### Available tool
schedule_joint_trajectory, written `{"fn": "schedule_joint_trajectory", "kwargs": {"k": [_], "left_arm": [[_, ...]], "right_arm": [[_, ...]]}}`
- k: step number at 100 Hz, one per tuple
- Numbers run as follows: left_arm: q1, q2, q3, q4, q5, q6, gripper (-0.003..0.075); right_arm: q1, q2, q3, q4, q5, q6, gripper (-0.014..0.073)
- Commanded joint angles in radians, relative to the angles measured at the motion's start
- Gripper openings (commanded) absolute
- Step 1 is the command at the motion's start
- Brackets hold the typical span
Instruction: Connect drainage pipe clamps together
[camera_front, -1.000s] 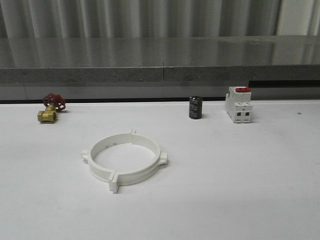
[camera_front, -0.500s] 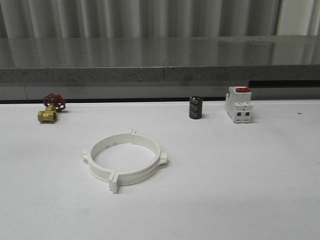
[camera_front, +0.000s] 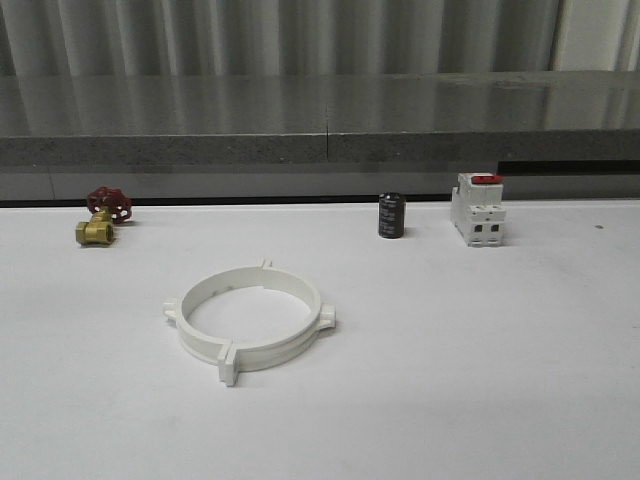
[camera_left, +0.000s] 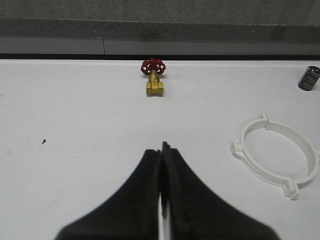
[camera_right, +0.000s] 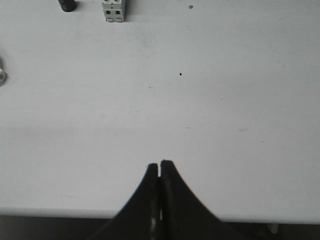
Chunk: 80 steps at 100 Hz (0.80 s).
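Note:
The drainage pipe clamps (camera_front: 250, 318) lie on the white table as two white half-rings that meet in one wide flat ring, with end tabs and outer lugs sticking out. In the left wrist view the same clamps (camera_left: 276, 155) lie off to one side of my left gripper (camera_left: 162, 147), well apart from it. That gripper is shut with nothing between its black fingers. My right gripper (camera_right: 159, 164) is shut and empty too, over bare table near the front edge. One lug of the clamps (camera_right: 2, 76) peeks in at the border of the right wrist view.
A brass valve with a red handwheel (camera_front: 102, 216) stands at the back left. A black capacitor (camera_front: 391, 215) and a white switch with a red top (camera_front: 476, 209) stand at the back right. A grey ledge (camera_front: 320, 140) runs behind the table.

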Motion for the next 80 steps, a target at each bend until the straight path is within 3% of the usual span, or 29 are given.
{"fn": "schedule_joint_trajectory", "kwargs": {"k": [1,51,60,80], "left_arm": [[0.002,0.007,-0.024,-0.011,-0.079,0.0,-0.0021],[0.002,0.007,-0.024,-0.011,-0.079,0.0,-0.0021],[0.002,0.007,-0.024,-0.011,-0.079,0.0,-0.0021],[0.002,0.007,-0.024,-0.011,-0.079,0.0,-0.0021]], "right_arm": [[-0.006,0.007,-0.021,-0.014,-0.061,-0.011,-0.0067],[-0.006,0.007,0.002,-0.031,-0.096,-0.011,-0.0067],[-0.006,-0.008,0.047,-0.058,-0.203,-0.011,-0.0067],[-0.006,-0.111,0.227,-0.083,-0.585,-0.011,-0.0067]]}}
